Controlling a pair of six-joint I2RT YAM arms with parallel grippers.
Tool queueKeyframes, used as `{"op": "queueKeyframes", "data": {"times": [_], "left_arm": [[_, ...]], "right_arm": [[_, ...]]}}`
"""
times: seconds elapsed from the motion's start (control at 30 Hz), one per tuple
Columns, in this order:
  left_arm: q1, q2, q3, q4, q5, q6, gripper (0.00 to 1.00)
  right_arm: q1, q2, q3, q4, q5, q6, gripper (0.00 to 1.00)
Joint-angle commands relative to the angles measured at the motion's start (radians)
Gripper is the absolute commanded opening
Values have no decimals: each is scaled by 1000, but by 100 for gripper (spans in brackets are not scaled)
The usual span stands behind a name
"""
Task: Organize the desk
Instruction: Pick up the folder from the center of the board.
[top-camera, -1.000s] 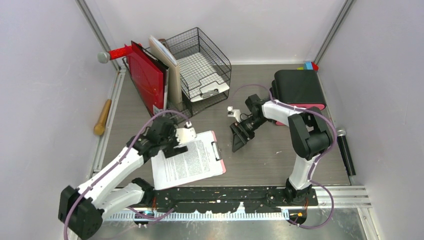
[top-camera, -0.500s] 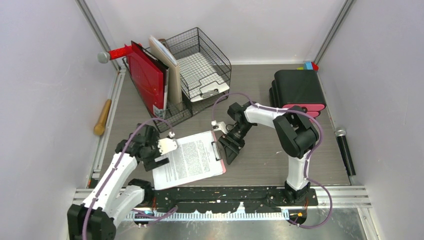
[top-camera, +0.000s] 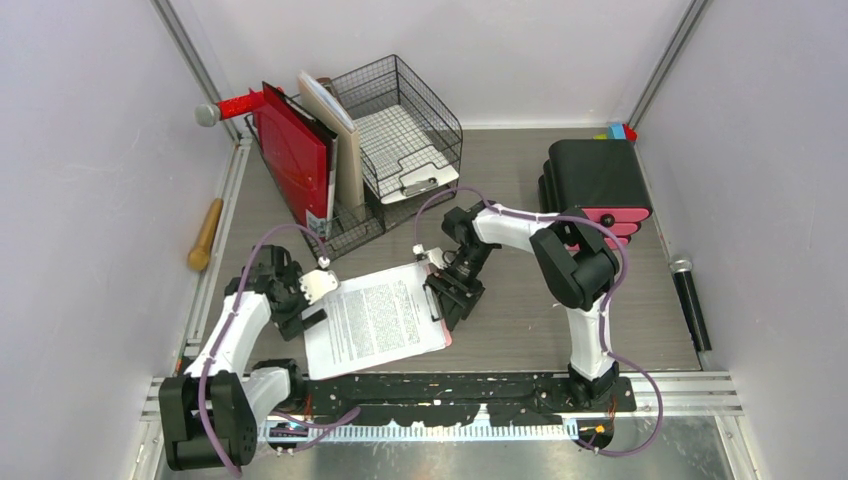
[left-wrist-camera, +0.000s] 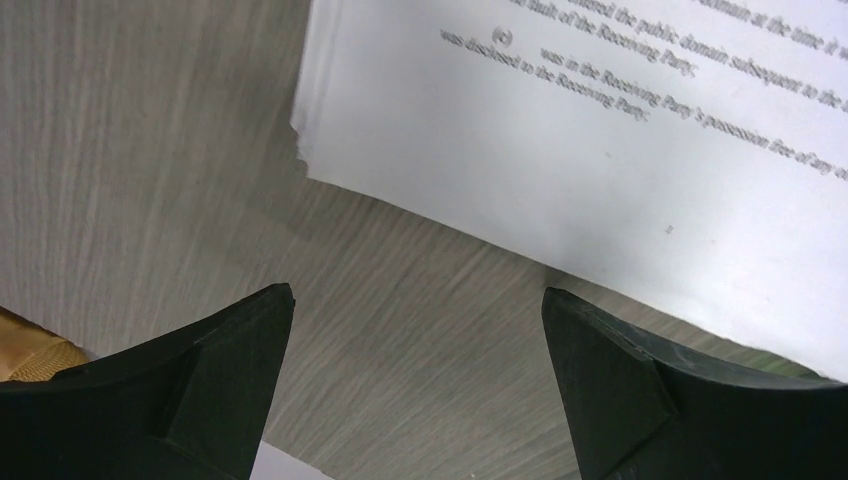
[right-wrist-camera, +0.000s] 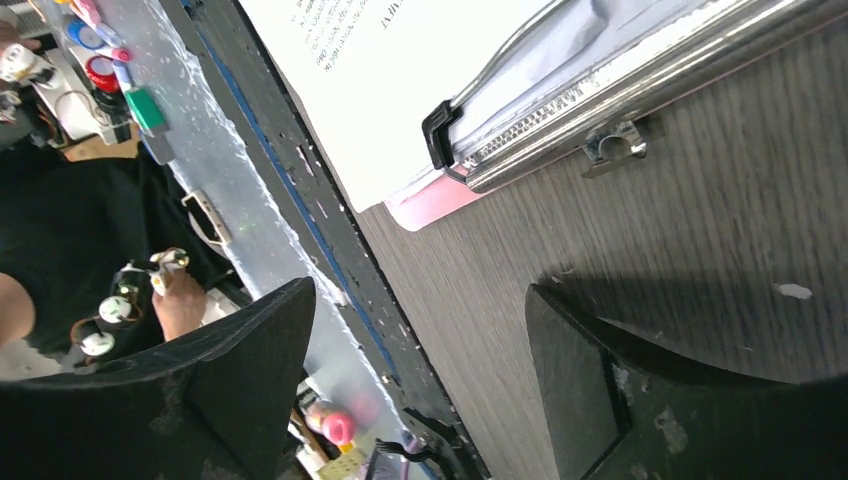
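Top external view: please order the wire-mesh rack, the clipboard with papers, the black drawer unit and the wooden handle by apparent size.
1. Wire-mesh rack, though it stands taller, so nearer the camera.
2. Clipboard with papers, close to the rack; order unsure.
3. Black drawer unit.
4. Wooden handle, clearly smallest.

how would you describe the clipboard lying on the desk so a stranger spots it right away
Look at the near edge of the grey desk, left of centre. A clipboard lies flat there under a printed sheet. Its board is pink, whereas the other clipboard is pale and sits in the wire-mesh tray at the back.
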Motion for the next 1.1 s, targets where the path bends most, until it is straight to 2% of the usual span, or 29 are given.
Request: {"op": "queueKeyframes", "data": {"times": [0.0, 0.23, 0.37, 0.73, 1.07], "left_arm": [[6, 12, -7, 112, 52, -31, 100], [6, -1, -49, 158, 67, -21, 100], [5, -1, -59, 168, 85, -8, 100], [4, 17, -54, 188, 111, -1, 100], [2, 22, -49, 188, 126, -7, 100]], "right_arm": [[-1, 11, 6, 126, -4, 159, 83], [-47, -44, -71, 443, 13, 483, 81], [-82, -51, -87, 570, 50, 597, 79], [-117, -14, -107, 792, 82, 713, 79], [-118, 40, -134, 940, 29, 832, 78]]}}
